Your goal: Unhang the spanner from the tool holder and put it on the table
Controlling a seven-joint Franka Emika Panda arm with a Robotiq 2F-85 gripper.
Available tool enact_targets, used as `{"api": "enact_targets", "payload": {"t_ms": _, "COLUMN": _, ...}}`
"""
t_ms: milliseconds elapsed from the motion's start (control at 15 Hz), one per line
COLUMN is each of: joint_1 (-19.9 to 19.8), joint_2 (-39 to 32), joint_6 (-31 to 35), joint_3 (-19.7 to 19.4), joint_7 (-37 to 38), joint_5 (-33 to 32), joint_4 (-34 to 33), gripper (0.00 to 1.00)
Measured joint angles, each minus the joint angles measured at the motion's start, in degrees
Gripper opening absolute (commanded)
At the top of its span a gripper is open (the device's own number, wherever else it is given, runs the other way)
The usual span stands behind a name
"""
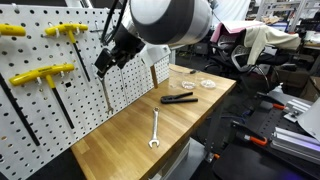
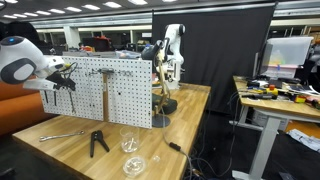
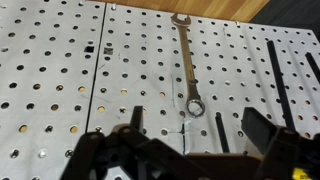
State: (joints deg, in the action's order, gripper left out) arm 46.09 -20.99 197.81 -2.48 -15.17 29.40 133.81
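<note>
Hand (image 3: pixel 190 116): jaws spread wide and holding nothing; one dark finger (image 3: pixel 136 115) sits at 7 o'clock in the wrist view and the other at 5 o'clock.
Hand position: facing the tool holder (image 3: pixel 60 80), just in front of the board in both exterior views (image 1: pixel 104 63) (image 2: pixel 67 80); I cannot tell whether it touches the board.
Spanner (image 3: pixel 188 60): hanging upright on the tool holder, open end free at 12 o'clock in the wrist view, ring end on a hook near the centre, in line with the gap between the fingers. No finger touches it.
Spanner in an exterior view (image 1: pixel 106 95): against the white board, at 6 o'clock from the hand.
Second spanner (image 1: pixel 156 128): lying flat on the counter (image 1: pixel 115 150), apart from the board.
Pliers (image 1: pixel 180 98): dark, lying on the counter at 1 o'clock from the second spanner.
Yellow-handled tools (image 1: pixel 40 75): hanging on the board at 9 o'clock from the hand.
</note>
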Motion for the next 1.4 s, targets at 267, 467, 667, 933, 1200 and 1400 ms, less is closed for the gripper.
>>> {"api": "enact_targets", "payload": {"t_ms": 267, "joint_1": 0.19, "joint_2": -4.57, "joint_6": 0.0, "joint_3": -0.56, "joint_7": 0.61, "joint_5": 0.05, "joint_4": -3.14, "gripper": 1.0}}
{"api": "enact_targets", "payload": {"t_ms": 467, "joint_1": 0.18, "joint_2": -8.42, "joint_6": -0.01, "joint_3": -0.95, "joint_7": 0.95, "joint_5": 0.12, "joint_4": -5.51, "gripper": 1.0}}
{"api": "enact_targets", "payload": {"t_ms": 667, "joint_1": 0.19, "joint_2": -11.47, "joint_6": -0.06, "joint_3": -1.21, "joint_7": 1.14, "joint_5": 0.15, "joint_4": -7.47, "gripper": 1.0}}
{"api": "enact_targets", "payload": {"t_ms": 933, "joint_1": 0.19, "joint_2": -13.63, "joint_6": -0.15, "joint_3": -1.3, "joint_7": 1.52, "joint_5": 0.16, "joint_4": -9.95, "gripper": 1.0}}
{"api": "enact_targets", "payload": {"t_ms": 1200, "joint_1": 0.2, "joint_2": -15.01, "joint_6": -0.53, "joint_3": -2.16, "joint_7": 2.27, "joint_5": 0.75, "joint_4": -12.4, "gripper": 1.0}}
{"api": "enact_targets", "payload": {"t_ms": 1400, "joint_1": 0.34, "joint_2": -16.56, "joint_6": -1.53, "joint_3": -2.98, "joint_7": 3.03, "joint_5": 1.54, "joint_4": -14.16, "gripper": 1.0}}
